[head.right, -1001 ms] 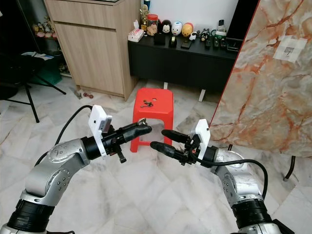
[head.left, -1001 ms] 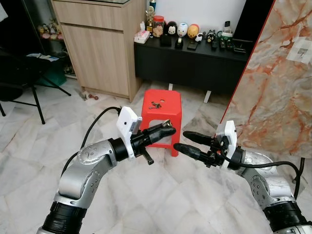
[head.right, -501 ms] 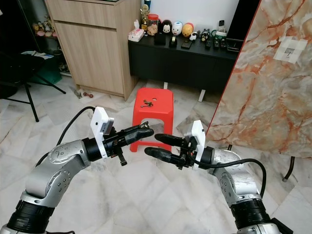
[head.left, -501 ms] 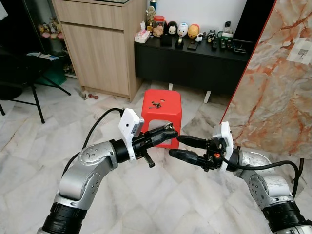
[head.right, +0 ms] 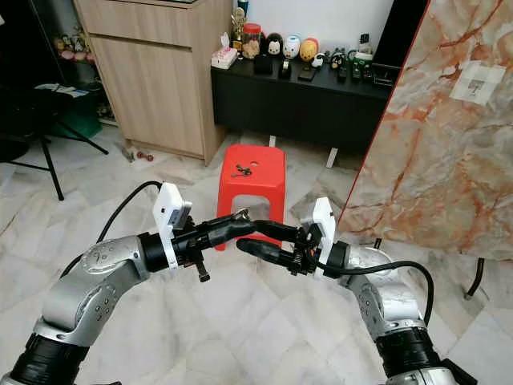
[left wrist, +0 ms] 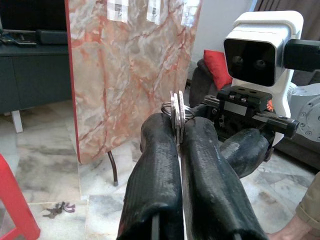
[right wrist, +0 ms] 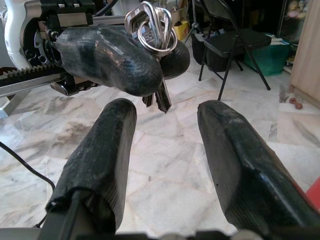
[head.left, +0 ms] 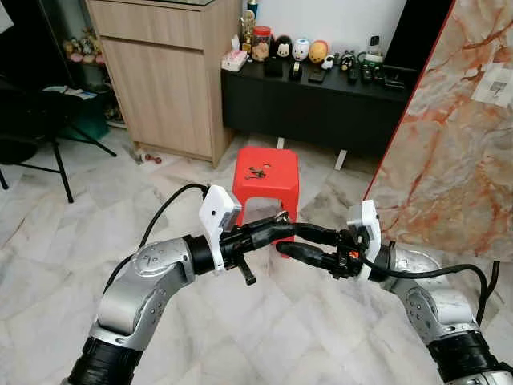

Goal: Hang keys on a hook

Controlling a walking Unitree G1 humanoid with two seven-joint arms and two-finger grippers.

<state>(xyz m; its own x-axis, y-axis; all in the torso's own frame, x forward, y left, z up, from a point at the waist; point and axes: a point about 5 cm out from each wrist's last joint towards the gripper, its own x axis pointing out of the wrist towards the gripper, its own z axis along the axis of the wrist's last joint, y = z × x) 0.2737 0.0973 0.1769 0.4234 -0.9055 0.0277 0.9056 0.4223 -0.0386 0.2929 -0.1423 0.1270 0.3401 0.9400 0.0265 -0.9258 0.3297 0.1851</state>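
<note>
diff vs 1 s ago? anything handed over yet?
The two arms closed in on each other: the right end effector moved toward the robot's left, and its open fingers now bracket the tips of the left end effector. No handover yet; the left one stays shut on the keys. The red stool and the second key bunch on it are unchanged.
</note>
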